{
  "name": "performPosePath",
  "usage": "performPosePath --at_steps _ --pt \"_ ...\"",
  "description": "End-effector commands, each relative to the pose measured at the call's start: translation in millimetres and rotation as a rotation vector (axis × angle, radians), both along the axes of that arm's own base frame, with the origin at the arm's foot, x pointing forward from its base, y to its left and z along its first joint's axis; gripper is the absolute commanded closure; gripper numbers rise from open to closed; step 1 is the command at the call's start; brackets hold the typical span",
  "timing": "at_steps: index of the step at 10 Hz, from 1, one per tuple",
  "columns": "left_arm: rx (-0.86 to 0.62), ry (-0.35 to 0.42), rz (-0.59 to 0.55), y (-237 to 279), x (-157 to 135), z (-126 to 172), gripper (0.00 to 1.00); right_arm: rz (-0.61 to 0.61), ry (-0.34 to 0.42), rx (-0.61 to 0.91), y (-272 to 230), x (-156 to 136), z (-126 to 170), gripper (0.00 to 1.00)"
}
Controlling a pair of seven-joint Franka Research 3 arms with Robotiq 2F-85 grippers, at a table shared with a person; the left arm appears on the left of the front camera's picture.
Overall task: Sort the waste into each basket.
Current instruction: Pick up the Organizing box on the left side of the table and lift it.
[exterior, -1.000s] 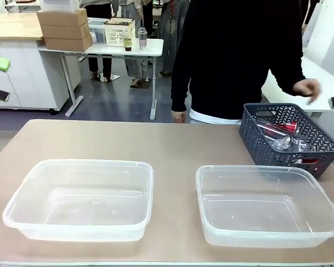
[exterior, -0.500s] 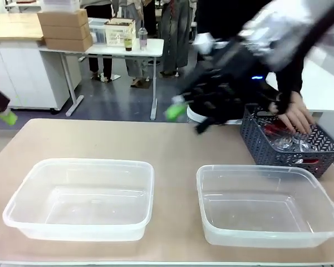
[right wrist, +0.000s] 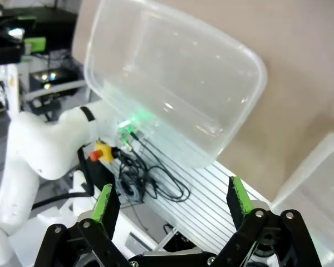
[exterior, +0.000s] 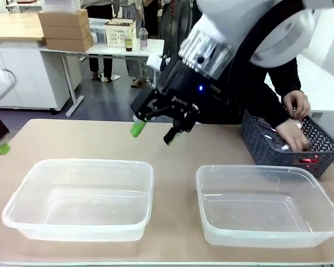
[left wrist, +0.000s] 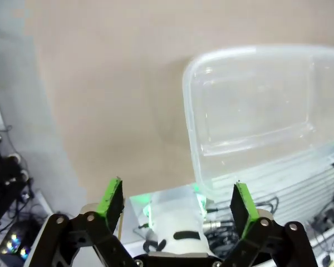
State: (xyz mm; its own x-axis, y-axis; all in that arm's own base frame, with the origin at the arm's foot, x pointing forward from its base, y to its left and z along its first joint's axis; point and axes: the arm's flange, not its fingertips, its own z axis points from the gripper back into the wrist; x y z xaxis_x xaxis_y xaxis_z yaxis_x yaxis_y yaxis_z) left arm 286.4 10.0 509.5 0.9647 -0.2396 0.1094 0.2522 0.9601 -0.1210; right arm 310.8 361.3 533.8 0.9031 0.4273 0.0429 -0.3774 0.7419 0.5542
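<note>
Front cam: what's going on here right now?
Nothing is sorted so far. Both clear tubs, the left tub and the right tub, hold nothing. The waste sits in the dark lattice basket at the far right, where the person's hands are reaching in. The right gripper hangs open and empty above the table's middle. The left gripper is also open and empty, off the table's left edge.

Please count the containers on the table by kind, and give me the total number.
Clear plastic tubs: 2, the left tub and the right tub, both empty.
Dark lattice basket: 1, the basket at the far right, where the person's hands reach in.
Total: 3 containers.
</note>
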Motion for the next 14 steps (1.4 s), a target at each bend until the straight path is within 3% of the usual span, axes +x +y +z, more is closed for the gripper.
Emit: performPosePath --at_steps 1,2,3,5,7,10,11,12,13,14 --pt "0.020 -0.038 0.037 0.3 -1.7 3.9 0.00 -0.019 0.002 0.030 -9.3 -11.6 2.6 0.00" --pt "0.000 0.000 0.000 0.0 0.0 0.0 0.00 0.000 0.000 0.000 0.0 0.0 0.0 0.00" --pt "0.036 -0.036 0.032 -10.9 7.3 -16.4 0.00 -0.175 0.043 -0.080 27.0 4.2 -16.6 0.00" --pt "-0.013 0.010 0.006 -13.9 1.9 -69.2 0.00 -0.493 0.084 -0.232 54.9 5.8 -67.4 0.00" --pt "0.033 0.088 -0.035 -12.7 -12.6 -100.9 0.00 -0.493 0.088 -0.379 74.0 -4.2 -97.9 0.00" --pt "-0.073 0.200 -0.133 -15.7 -5.7 -161.3 0.00 -0.497 0.040 -0.457 70.6 -1.2 -95.4 0.00" --pt "0.005 0.152 -0.054 -16.1 44.1 -67.4 0.00 -0.509 0.057 -0.416 60.2 -13.2 -121.5 0.00" --pt "0.005 0.152 -0.054 -16.1 44.1 -67.4 0.00 -0.509 0.057 -0.416 60.2 -13.2 -121.5 0.00" --pt "-0.015 0.201 -0.086 -15.9 55.0 -91.1 0.00 -0.501 0.055 -0.445 60.3 -7.9 -114.1 0.00" --pt "0.052 0.107 -0.064 -31.8 50.1 -99.3 0.00 -0.499 0.057 -0.504 76.9 -0.9 -130.2 0.00"
